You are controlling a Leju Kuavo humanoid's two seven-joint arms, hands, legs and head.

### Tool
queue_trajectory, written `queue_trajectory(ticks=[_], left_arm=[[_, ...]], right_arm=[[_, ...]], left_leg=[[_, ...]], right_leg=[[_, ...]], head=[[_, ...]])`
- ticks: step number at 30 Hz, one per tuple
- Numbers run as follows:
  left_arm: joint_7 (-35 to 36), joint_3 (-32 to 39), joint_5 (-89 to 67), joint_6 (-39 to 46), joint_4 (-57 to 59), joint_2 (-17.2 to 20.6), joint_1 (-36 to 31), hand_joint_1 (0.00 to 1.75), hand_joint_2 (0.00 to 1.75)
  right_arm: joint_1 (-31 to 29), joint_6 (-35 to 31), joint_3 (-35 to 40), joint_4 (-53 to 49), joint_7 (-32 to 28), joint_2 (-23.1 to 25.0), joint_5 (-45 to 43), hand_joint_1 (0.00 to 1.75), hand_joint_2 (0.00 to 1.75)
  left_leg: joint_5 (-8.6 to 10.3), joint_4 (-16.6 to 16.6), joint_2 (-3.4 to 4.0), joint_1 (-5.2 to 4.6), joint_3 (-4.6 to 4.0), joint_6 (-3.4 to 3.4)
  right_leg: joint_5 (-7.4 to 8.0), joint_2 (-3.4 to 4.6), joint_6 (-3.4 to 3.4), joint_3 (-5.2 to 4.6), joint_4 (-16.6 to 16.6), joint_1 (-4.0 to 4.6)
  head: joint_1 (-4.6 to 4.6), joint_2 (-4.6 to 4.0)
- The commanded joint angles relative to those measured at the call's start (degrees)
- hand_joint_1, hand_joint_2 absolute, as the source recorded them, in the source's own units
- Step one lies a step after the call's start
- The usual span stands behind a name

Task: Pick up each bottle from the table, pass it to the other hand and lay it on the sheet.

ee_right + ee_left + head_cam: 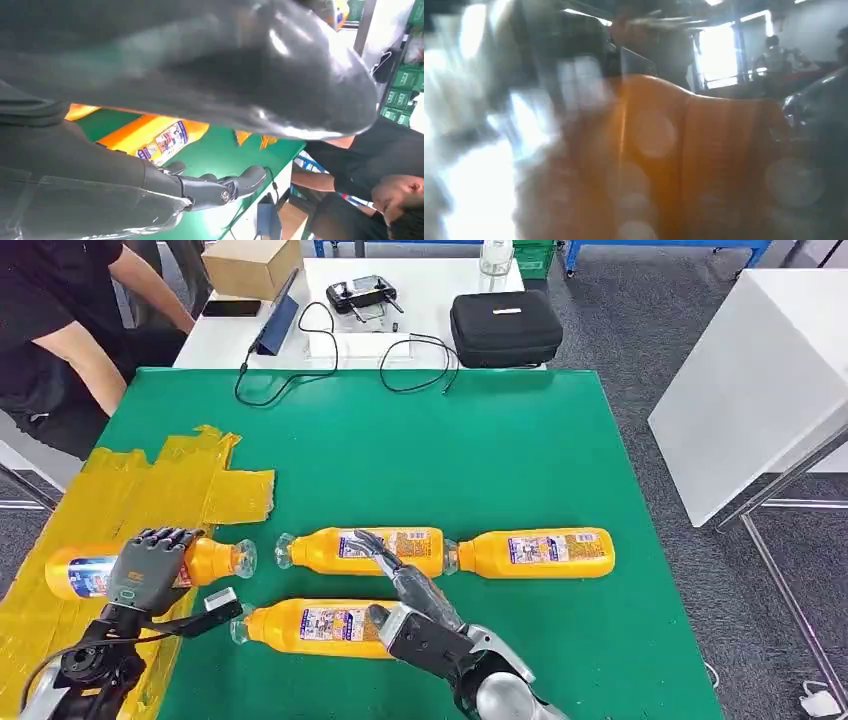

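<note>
The bottles (pixel 540 553) look like clear glossy plastic over orange liquid, each wrapped in a printed paper or film label. The table (pixel 520 460) wears a matt green covering, smooth and even. The sheet (pixel 130 500) is yellow tape-like strips, slightly shiny and wrinkled, with ragged edges. The left hand (pixel 150 568) has dull grey plastic fingers; the right hand (pixel 400 585) has a glossy dark shell and a silvery metal wrist. The black case (pixel 505 328) appears cloth-covered and matt. The box (pixel 250 265) is plain brown cardboard.
</note>
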Motion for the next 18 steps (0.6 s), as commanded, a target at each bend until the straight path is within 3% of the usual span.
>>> queue_trajectory(ticks=[1, 8, 9, 10, 18], left_arm=[[-0.92, -1.61, 0.97, -1.06, 8.0, 0.98, -3.05, 1.75, 1.75], [-1.65, -0.72, 1.75, -2.26, 13.41, 0.95, -3.91, 1.75, 1.75], [-1.69, -0.48, 1.82, -2.2, 14.8, 0.83, -4.41, 0.1, 1.75], [-0.21, -0.38, 0.97, -2.65, 16.16, 0.75, -5.08, 0.0, 0.0], [0.03, 0.54, 1.55, -2.07, 17.82, 0.67, -5.14, 0.0, 0.0]], right_arm=[[-1.2, 0.17, 1.72, 0.55, 0.37, -1.16, -0.04, 0.0, 0.0], [-0.81, 0.92, 1.73, 1.29, 0.71, -0.55, 0.56, 0.0, 0.0], [-1.23, 1.02, 2.12, 1.61, 0.74, -0.85, 0.59, 0.0, 0.0], [-0.97, 1.02, 1.92, 1.71, 0.93, -0.69, 0.65, 0.0, 0.0], [-4.08, -0.92, 4.85, 5.26, 8.38, -1.02, 11.95, 0.0, 0.0]], left_leg=[[-0.04, 0.0, -0.07, 0.06, 0.12, -0.04], [-0.07, -0.01, -0.03, 0.09, 0.21, -0.06], [-0.04, -0.04, -0.05, 0.04, 0.2, -0.05], [-0.01, -0.06, -0.05, 0.02, 0.17, -0.04], [0.0, -0.08, 0.07, 0.07, 0.33, -0.11]], right_leg=[[-0.04, -0.1, -0.05, 0.15, -0.04, 0.06], [-0.04, -0.07, -0.08, 0.24, -0.06, 0.1], [-0.04, -0.07, -0.06, 0.23, -0.06, 0.05], [-0.01, -0.04, -0.04, 0.2, -0.06, 0.02], [0.06, 0.06, -0.07, 0.37, -0.09, 0.08]], head=[[0.02, 0.0], [0.02, 0.0], [0.0, 0.0], [0.0, 0.0], [0.0, 0.0]])
